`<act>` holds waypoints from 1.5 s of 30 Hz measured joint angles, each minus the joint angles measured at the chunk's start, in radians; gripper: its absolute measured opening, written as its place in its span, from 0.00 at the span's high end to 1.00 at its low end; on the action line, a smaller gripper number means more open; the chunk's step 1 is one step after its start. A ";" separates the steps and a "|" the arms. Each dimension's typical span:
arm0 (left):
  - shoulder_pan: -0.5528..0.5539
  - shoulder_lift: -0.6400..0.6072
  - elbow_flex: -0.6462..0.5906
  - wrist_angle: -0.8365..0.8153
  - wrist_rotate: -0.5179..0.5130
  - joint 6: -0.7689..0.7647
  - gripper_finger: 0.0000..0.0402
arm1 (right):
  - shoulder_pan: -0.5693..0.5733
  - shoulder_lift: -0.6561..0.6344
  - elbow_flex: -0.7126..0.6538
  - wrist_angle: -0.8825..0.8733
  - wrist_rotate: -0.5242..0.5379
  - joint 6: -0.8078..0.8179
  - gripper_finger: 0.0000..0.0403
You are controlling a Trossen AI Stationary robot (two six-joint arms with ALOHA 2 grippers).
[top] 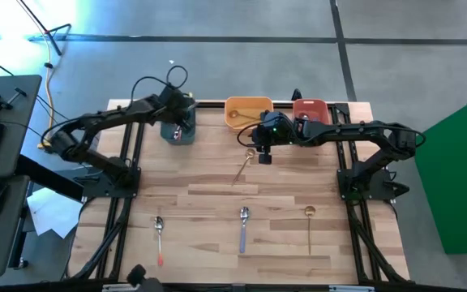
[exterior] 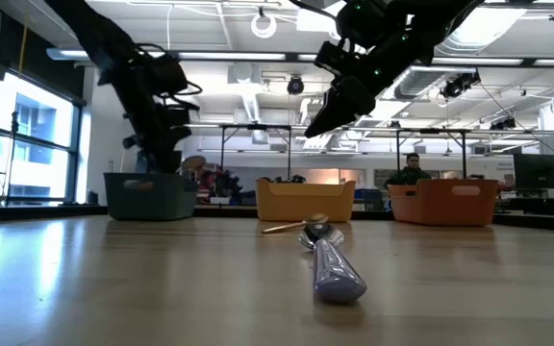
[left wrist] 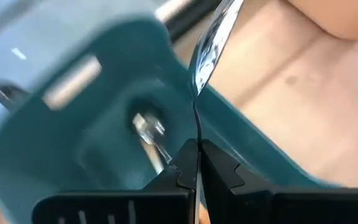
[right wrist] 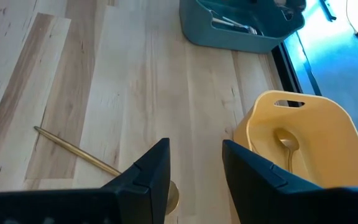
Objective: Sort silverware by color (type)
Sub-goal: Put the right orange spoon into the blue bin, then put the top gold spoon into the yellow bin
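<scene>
My left gripper point(top: 178, 127) hangs over the teal bin point(top: 177, 135) at the table's far left and is shut on a spoon point(left wrist: 209, 43) with a shiny metal head. Another utensil point(left wrist: 146, 127) lies inside that bin. My right gripper point(right wrist: 194, 168) is open, a little above the head of a gold spoon point(right wrist: 73, 149) that lies flat on the table's middle point(top: 244, 166). A further gold spoon point(right wrist: 287, 144) lies in the yellow-orange bin point(top: 248, 109). Near the front edge lie a red-handled spoon point(top: 159, 238), a blue-handled one point(top: 243, 229) and a gold one point(top: 309, 227). My left gripper pinches the spoon's thin shaft point(left wrist: 197, 127) between its two shut fingers. The spoon runs on forward past the fingertips, seen edge-on, with its head point(left wrist: 211, 34) at the free end. It is lifted clear, above the teal bin's rim point(left wrist: 241, 124). The handle's colour is hidden.
The red bin point(top: 310, 109) stands right of the yellow-orange one along the far edge. In the low view the blue-handled spoon point(exterior: 335, 264) lies closest, with the gold one point(exterior: 291, 227) behind it. A person point(exterior: 412, 171) sits in the room beyond the table.
</scene>
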 joint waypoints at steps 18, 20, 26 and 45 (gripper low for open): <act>0.147 0.055 -0.024 0.006 0.111 0.024 0.86 | 0.001 0.004 0.000 -0.034 -0.009 0.038 0.68; 0.146 0.037 -0.024 0.019 0.111 0.043 0.81 | 0.005 0.021 0.000 -0.040 -0.039 0.039 0.66; 0.100 -0.034 -0.075 0.124 0.110 0.048 0.71 | 0.038 0.126 0.000 -0.026 -0.065 0.008 0.54; -0.251 -0.354 -0.539 0.797 0.112 0.023 0.74 | -0.013 0.412 0.214 -0.217 -0.182 -0.195 0.56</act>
